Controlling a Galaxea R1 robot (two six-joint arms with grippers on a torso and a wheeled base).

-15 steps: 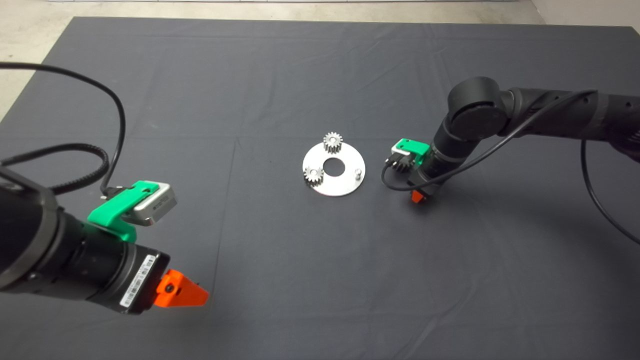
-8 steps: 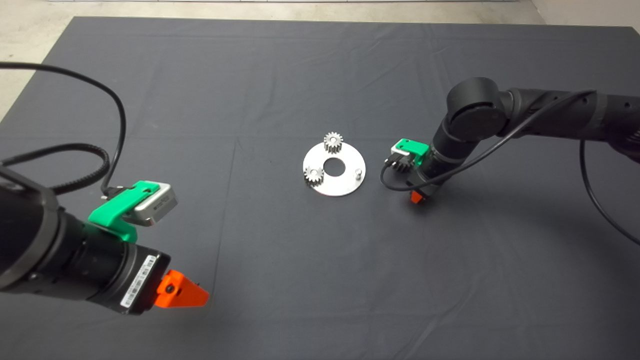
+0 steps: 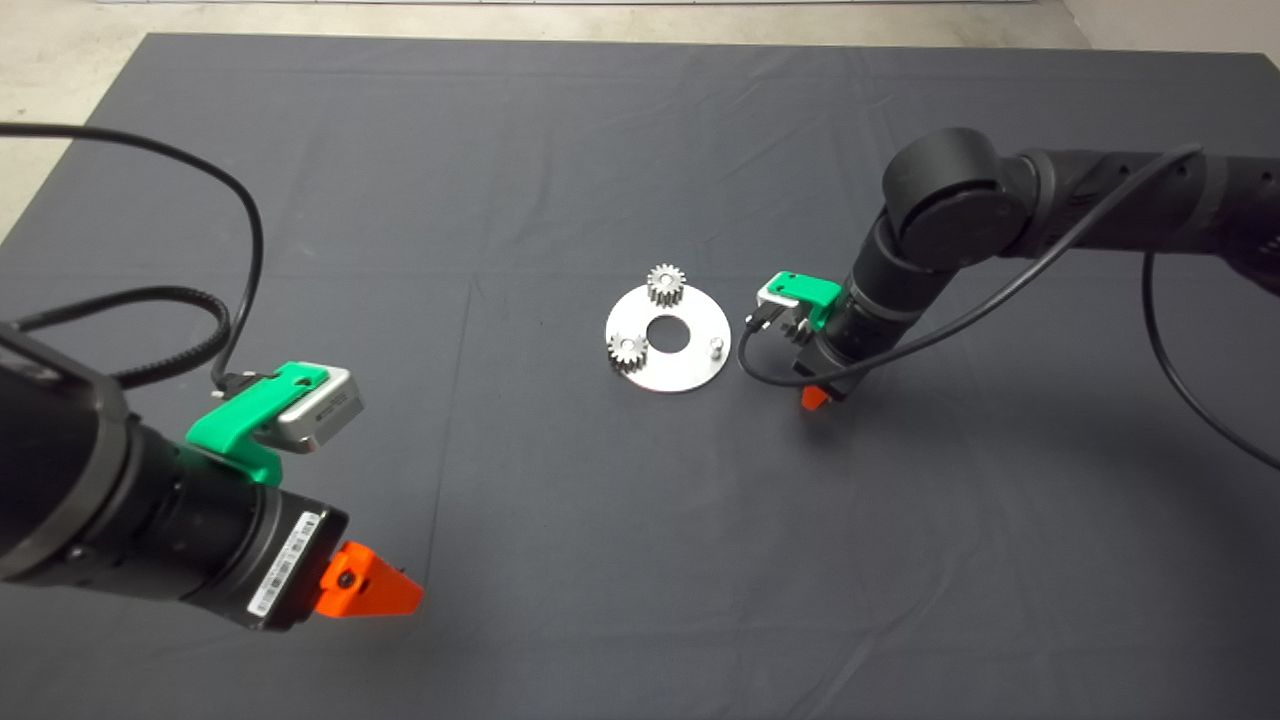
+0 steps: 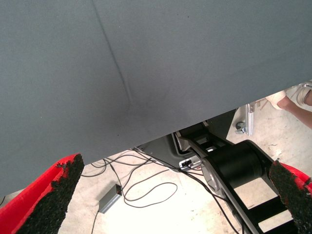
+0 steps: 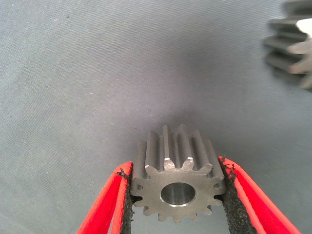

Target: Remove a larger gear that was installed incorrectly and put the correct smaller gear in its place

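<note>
A dark grey mat covers the tabletop (image 3: 560, 150), with pale floor showing past its far edge. At the middle lies a round steel plate (image 3: 690, 375) with a centre hole, carrying two silver gears (image 3: 665, 284) on its far and left pegs. A third peg (image 3: 716, 346) on its right side stands bare, evidently left free for the replacement.

The right pincer (image 5: 178, 195) hangs low over the mat just to the right of the plate, its pads closed on the toothed flanks of the smaller gear (image 5: 176, 185). The grip keeps the gear's bore unobstructed, which suits lowering it over a peg. In the head view the gear itself is hidden under the wrist, and only a red fingertip (image 3: 813, 397) shows.

At one corner of the right wrist view lies part of another toothed piece (image 5: 292, 44), probably the larger gear set aside on the mat, though too little shows to be sure.

The left pincer (image 3: 375, 590) waits at the near left of the mat, its fingers spread wide and holding nothing. Its wrist view shows cables and a robot base on the floor beyond the mat's edge.
</note>
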